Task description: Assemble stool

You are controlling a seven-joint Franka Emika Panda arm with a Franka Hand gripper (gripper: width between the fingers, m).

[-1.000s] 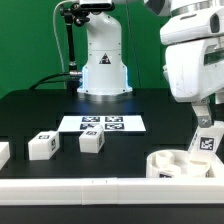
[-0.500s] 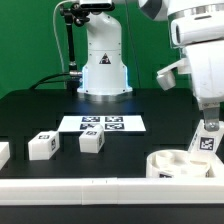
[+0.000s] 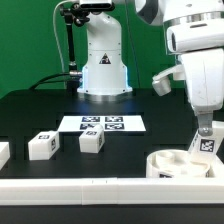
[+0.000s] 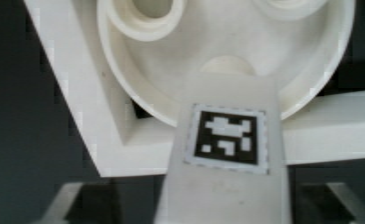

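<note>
**Arm reaching straight down over the seat point(image 3: 170, 166), gripper point(image 3: 203, 131) on a tagged leg point(image 3: 207, 145).**
The smooth, round white plastic seat is cut off at the picture's edge, and the blocky leg rises from it. The jaws do not yet pinch the leg. A second leg point(image 3: 91, 141) and a third leg point(image 3: 41, 146) sit well apart from the seat, with the marker board point(image 3: 102, 124) beyond.

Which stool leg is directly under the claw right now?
The tagged leg at the exterior view's right, upright at the round seat, just below the claw. The other legs sit apart on the black table toward that view's left.
</note>
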